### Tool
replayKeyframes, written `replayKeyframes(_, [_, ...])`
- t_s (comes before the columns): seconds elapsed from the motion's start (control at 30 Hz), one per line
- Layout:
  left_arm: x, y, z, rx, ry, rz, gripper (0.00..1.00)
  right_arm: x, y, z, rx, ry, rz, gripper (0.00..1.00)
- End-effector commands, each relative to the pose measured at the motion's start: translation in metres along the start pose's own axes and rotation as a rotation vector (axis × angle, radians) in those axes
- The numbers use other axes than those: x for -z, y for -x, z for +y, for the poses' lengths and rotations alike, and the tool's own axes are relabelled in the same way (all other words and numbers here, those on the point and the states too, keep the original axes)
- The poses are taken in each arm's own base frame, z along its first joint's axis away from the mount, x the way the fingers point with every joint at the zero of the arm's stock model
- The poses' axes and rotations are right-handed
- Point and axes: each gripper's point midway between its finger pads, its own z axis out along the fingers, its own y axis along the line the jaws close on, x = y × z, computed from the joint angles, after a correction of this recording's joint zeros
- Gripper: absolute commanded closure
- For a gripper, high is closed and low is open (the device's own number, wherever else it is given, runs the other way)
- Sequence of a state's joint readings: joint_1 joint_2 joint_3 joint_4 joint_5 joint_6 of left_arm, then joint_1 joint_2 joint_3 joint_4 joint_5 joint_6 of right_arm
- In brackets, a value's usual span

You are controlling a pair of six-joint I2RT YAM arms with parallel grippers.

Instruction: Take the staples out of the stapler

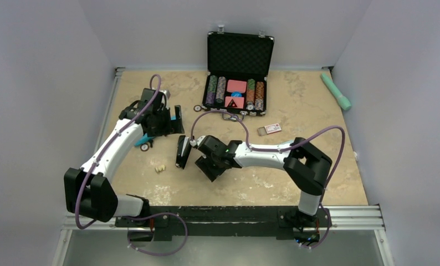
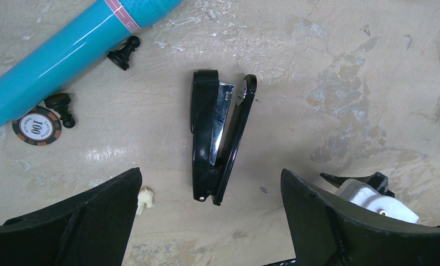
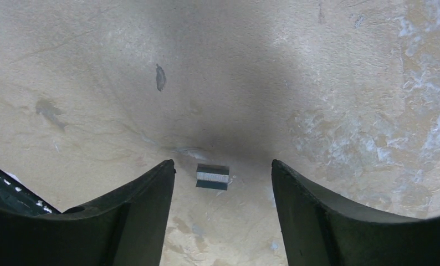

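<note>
The black stapler [image 1: 182,151] lies on the table, hinged open, its metal channel showing in the left wrist view [image 2: 220,138]. My left gripper [image 2: 210,170] hangs open above it, one finger to each side, touching nothing; it shows in the top view [image 1: 168,123] too. The staples [image 3: 212,177], a short grey metal strip, lie flat on the table just right of the stapler. My right gripper [image 3: 222,163] is low over them and open, its fingers apart from the strip on both sides. In the top view the right gripper [image 1: 202,160] hides the staples.
A cream lump [image 2: 145,200] lies left of the stapler's hinge. A turquoise tube [image 2: 68,50], a poker chip [image 2: 36,126] and two black pawns [image 2: 123,52] lie further left. An open chip case [image 1: 239,72], a small card box [image 1: 269,129] and a green tube [image 1: 336,91] lie behind.
</note>
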State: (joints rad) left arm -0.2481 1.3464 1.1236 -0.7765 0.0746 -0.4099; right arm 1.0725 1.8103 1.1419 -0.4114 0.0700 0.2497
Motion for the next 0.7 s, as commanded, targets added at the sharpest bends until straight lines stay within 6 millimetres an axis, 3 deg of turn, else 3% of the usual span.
replayKeyframes(0.0, [0.008,0.009,-0.005,0.008,-0.027,-0.051,0.02,0.002,0.009,-0.002,0.019,-0.022,0.002,0.35])
replayKeyframes(0.37, [0.006,0.009,-0.007,0.005,-0.034,-0.048,0.02,0.006,-0.001,-0.002,-0.008,-0.026,0.054,0.46])
replayKeyframes(0.67, [0.006,0.008,-0.01,0.009,-0.052,-0.042,0.02,0.008,0.006,0.004,-0.012,-0.015,0.02,0.45])
